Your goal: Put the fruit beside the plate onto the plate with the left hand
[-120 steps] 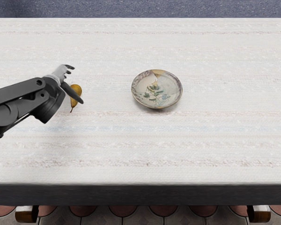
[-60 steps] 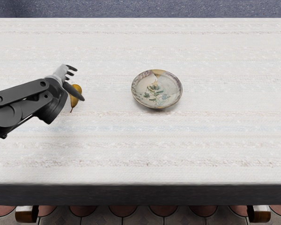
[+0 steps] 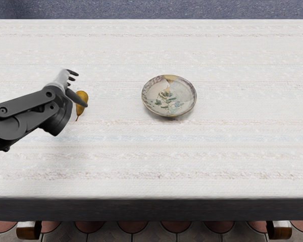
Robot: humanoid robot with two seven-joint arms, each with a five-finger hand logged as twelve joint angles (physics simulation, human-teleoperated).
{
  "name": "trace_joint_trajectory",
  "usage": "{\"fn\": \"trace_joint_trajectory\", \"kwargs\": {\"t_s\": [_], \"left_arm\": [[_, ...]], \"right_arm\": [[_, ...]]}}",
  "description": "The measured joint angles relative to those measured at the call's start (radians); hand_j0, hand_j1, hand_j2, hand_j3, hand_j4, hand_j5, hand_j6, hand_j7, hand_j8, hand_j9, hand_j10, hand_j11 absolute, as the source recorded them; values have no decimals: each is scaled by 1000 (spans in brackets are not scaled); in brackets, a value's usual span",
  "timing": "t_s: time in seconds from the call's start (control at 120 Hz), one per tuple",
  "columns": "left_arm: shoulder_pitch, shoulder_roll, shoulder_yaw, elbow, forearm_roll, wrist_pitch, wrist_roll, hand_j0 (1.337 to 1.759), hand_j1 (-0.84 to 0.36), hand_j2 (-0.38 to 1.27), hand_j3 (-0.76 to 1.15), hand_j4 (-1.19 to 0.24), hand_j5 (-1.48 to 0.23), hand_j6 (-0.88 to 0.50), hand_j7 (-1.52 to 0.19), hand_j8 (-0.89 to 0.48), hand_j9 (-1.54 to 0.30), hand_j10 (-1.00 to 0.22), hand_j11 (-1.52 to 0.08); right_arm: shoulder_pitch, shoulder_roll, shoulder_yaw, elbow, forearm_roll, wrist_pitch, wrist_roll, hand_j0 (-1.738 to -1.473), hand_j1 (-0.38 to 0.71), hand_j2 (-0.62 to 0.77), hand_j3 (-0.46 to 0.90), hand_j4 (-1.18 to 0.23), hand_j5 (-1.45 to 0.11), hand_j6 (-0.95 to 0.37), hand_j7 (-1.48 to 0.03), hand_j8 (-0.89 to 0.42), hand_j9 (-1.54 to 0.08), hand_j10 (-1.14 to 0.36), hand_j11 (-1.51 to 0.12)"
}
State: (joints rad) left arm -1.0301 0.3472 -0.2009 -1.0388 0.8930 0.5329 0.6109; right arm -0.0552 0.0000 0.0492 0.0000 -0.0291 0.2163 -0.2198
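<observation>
A yellow-brown pear (image 3: 82, 98) lies on the white tablecloth, well left of the plate (image 3: 146, 91). The plate is a shallow ceramic dish with a blue-green pattern and has nothing on it. My left hand (image 3: 78, 89) comes in from the left edge on a dark arm and hovers right at the pear's left side. Its fingers (image 3: 70, 74) are spread behind the fruit and the thumb reaches across the pear's front. The hand is open and the pear rests on the table. My right arm does not show.
The cloth-covered table (image 3: 217, 151) stretches wide to the right and the front. Its dark front edge runs along the bottom, with stools partly visible beneath it.
The left forearm has shifted a little right and toward the front and swung a little, and the hand has drawn slightly left and closer over the pear. The pear and plate have not moved.
</observation>
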Motion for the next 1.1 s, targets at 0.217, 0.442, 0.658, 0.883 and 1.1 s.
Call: {"fn": "trace_joint_trajectory", "kwargs": {"t_s": [0.217, 0.442, 0.658, 0.883, 1.1], "left_arm": [[5, -3, 0, 15, 1, 1, 0, 1658, -16, 63, 0, -307, -398, -308, -398, -308, -398, -307, -397], [6, -51, 0, 44, 1, 0, 0, 1658, -43, 68, 0, -329, -427, -330, -427, -330, -426, -329, -426], [5, -64, 1, 70, 2, 0, 0, 1658, -60, 71, 0, -343, -445, -344, -445, -344, -445, -344, -445], [0, -66, 23, 82, 1, 0, 0, 1658, -107, 78, 0, -382, -496, -383, -496, -383, -496, -382, -496], [-1, -85, 31, 101, 1, 0, 0, 1658, -155, 90, 0, -423, -549, -423, -549, -423, -549, -423, -549]], "right_arm": [[0, 0, 1, 0, 0, 0, 0, -1658, -349, 0, 0, 0, 0, 0, 0, 0, 0, 0, 0], [-1, 0, 1, 0, 0, 0, 0, -1658, -349, 0, 0, 0, 0, 0, 0, 0, 0, 0, 0], [-2, 0, 4, 0, 0, 0, 0, -1658, -349, 0, 0, 0, 0, 0, 0, 0, 0, 0, 0], [-2, 0, 4, 0, 0, 0, 0, -1658, -349, 0, 0, 0, 0, 0, 0, 0, 0, 0, 0], [-2, 0, 5, 0, 1, 0, 0, -1658, -349, 0, 0, 0, 0, 0, 0, 0, 0, 0, 0]]}}
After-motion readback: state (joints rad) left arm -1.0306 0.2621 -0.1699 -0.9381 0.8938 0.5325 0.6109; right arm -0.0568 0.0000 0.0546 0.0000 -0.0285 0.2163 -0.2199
